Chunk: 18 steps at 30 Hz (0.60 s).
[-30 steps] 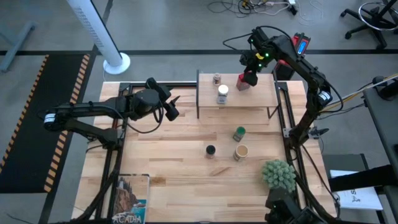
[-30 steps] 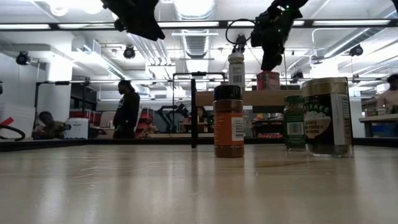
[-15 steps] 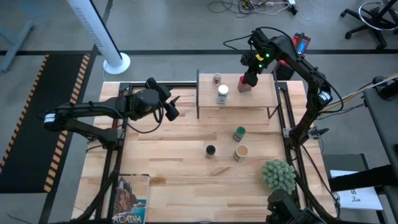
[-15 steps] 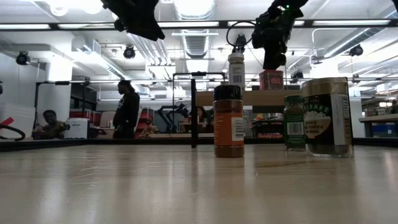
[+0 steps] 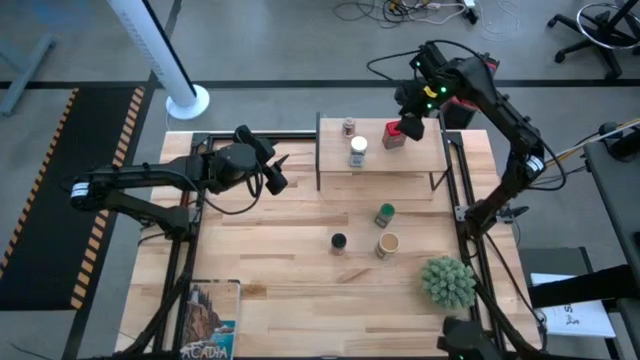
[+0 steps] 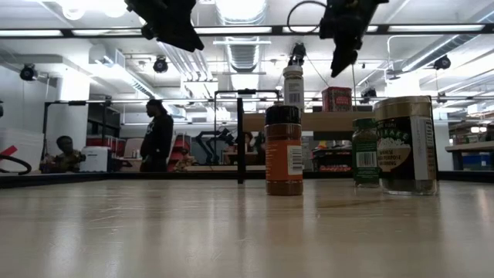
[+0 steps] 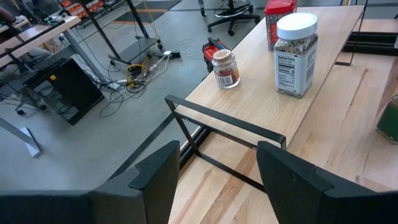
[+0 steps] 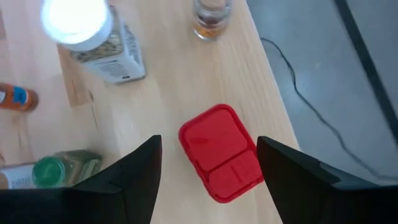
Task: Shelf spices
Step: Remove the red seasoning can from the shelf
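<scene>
The light wood shelf (image 5: 420, 158) stands at the table's far side. On it stand a red square tin (image 5: 393, 134), a white-lidded jar (image 5: 357, 150) and a small jar (image 5: 348, 127). On the tabletop stand a green-lidded jar (image 5: 384, 214), a black-lidded jar (image 5: 338, 242) and a tan cylinder (image 5: 388, 244). My right gripper (image 5: 410, 126) hangs open above the red tin (image 8: 221, 152), a finger on either side of it and clear of it. My left gripper (image 5: 277, 172) waits open, left of the shelf, above the table.
A spiky green plant (image 5: 448, 282) stands at the near right. A book (image 5: 210, 318) lies at the near left corner. Dark frame rails (image 5: 462, 190) run along the table's sides. Bare tabletop lies between the left arm and the jars.
My right gripper has come off the red tin, rising and drifting toward the table's right edge. The tin stays standing on the shelf's right part.
</scene>
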Each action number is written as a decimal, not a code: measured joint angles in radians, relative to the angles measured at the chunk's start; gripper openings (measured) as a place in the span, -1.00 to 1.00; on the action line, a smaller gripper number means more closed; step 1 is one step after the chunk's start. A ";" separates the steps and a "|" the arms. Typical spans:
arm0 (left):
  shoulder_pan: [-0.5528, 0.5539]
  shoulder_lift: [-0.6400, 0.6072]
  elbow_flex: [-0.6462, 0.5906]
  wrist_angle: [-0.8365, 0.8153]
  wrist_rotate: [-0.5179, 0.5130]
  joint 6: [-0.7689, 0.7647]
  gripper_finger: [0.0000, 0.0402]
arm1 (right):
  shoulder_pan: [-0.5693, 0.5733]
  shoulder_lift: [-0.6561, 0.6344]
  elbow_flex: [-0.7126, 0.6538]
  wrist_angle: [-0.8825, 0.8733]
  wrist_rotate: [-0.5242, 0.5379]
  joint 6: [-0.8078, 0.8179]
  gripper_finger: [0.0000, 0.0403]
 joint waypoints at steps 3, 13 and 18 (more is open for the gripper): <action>0.000 0.000 0.000 0.000 0.000 -0.003 0.01 | 0.014 -0.009 0.000 0.000 0.001 -0.058 0.16; 0.000 0.000 0.000 0.000 0.000 -0.006 0.01 | 0.073 0.007 0.000 0.000 0.198 -0.267 0.17; 0.000 0.000 0.000 0.000 0.000 -0.005 0.01 | 0.074 0.029 0.000 -0.009 0.211 -0.265 0.19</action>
